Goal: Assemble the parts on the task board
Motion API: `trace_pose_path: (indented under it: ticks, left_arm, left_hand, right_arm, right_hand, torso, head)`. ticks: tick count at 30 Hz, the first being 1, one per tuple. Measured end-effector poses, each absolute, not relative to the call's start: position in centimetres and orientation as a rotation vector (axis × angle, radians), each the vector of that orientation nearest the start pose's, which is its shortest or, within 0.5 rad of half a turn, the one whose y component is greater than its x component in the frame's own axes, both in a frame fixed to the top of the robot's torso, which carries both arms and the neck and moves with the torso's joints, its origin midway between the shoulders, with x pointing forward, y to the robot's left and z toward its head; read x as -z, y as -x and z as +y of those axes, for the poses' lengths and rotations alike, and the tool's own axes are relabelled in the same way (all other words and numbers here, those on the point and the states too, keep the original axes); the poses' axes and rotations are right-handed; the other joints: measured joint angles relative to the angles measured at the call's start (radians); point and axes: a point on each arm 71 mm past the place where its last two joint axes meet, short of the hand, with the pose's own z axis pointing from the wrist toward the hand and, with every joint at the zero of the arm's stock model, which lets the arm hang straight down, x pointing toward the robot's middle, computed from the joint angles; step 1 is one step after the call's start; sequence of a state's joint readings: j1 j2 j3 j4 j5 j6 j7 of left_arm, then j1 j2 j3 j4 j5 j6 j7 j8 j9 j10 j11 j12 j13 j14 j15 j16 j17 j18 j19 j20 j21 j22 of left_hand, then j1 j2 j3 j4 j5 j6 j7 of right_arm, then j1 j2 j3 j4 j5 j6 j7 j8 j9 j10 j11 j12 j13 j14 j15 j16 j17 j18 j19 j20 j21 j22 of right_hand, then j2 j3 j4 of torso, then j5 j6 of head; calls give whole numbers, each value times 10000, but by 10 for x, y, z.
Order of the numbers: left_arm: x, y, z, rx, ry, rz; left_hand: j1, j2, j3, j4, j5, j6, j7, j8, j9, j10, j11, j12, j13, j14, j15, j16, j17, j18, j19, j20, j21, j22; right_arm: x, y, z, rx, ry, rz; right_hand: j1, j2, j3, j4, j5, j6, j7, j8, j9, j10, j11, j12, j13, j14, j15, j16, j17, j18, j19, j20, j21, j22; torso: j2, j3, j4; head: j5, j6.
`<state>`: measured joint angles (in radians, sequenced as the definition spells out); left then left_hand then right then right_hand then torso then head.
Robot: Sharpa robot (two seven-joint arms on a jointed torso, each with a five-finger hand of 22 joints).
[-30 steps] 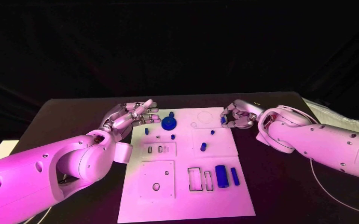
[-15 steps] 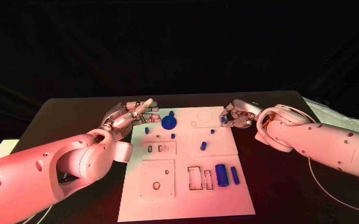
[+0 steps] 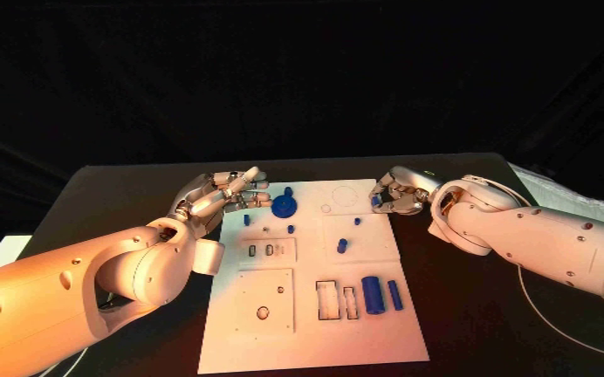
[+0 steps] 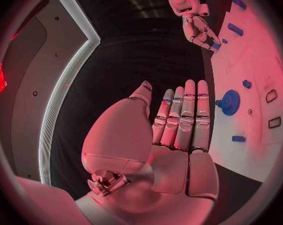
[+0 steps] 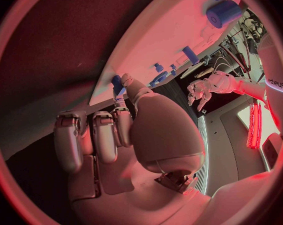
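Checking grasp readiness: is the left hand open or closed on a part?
Open. The left hand holds nothing; its fingers lie straight beside the task board, apart from the blue gear.

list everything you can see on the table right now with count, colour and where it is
table: one, black, under everything
board: one, white, middle of the table
gear: one, blue, far part of the board near its left side
large cylinder: one, blue, near right part of the board, beside two empty rectangular slots
thin bar: one, blue, just right of the large cylinder
small pegs: several, blue, scattered over the board's far half
small piece: one, blue, at the board's far right edge, pinched by the right robot hand
left robot hand: one, silver, fingers straight and empty, off the board's far left edge
right robot hand: one, silver, at the board's far right edge
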<state>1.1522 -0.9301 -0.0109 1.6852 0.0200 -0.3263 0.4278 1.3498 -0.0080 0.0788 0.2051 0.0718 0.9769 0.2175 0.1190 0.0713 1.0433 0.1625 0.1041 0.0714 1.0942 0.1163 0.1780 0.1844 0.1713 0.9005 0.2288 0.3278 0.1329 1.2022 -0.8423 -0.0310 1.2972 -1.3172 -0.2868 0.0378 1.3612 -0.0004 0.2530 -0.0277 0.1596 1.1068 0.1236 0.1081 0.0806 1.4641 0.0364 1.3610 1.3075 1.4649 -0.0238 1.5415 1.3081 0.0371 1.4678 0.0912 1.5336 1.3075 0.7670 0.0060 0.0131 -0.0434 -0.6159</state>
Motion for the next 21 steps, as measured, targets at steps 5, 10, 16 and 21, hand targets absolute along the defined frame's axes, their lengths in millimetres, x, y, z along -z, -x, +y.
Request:
trace_pose_path:
  ticks: [5,10,16,21]
  left_arm:
    - [175,-455,206,16312,11495,14049]
    - [175,-455,205,16322,11494,14059]
    - [175,-455,206,16287,11503,14044]
    - [176,-456,210,16197,11525,14003]
  left_hand:
    - [41,41,0,0,0,0,0,0,0,0,0,0,0,0,0,0,10,-1,0,0,0,0]
    - [41,41,0,0,0,0,0,0,0,0,0,0,0,0,0,0,9,-1,0,0,0,0]
    - [41,41,0,0,0,0,0,0,0,0,0,0,0,0,0,0,18,-1,0,0,0,-8]
    - [41,41,0,0,0,0,0,0,0,0,0,0,0,0,0,0,17,-1,0,0,0,-8]
  right_arm:
    - [189,-517,-253,-6441,5,16723]
    - [172,-507,-227,-7085,-124,16441]
    - [161,-496,-197,-7644,-247,16318]
    - [157,-487,-163,-8212,-118,16363]
  right_hand:
    - [-153,153,85,85,-94,14,13,2,9,-67,-69,-210,60,0,-69,-58,0,1,-26,-45,0,0]
    - [-255,254,58,151,-152,17,15,2,13,-104,-106,-395,234,35,-105,-58,-1,1,0,-70,0,-1]
    - [-295,292,70,162,-209,19,17,2,17,-106,-105,-415,257,35,-106,-96,-2,0,-36,-106,0,-1]
    - [-296,292,79,172,-229,20,18,1,19,-106,-104,-415,257,35,-105,-97,-3,1,-36,-106,0,-2]
  torso:
    - [-4,-8,0]
    - [-15,-19,7]
    - [-31,-53,27]
    - [-45,-88,65]
  head:
    - [-17,21]
    - [-1,27]
    - [27,40]
    - [102,-24]
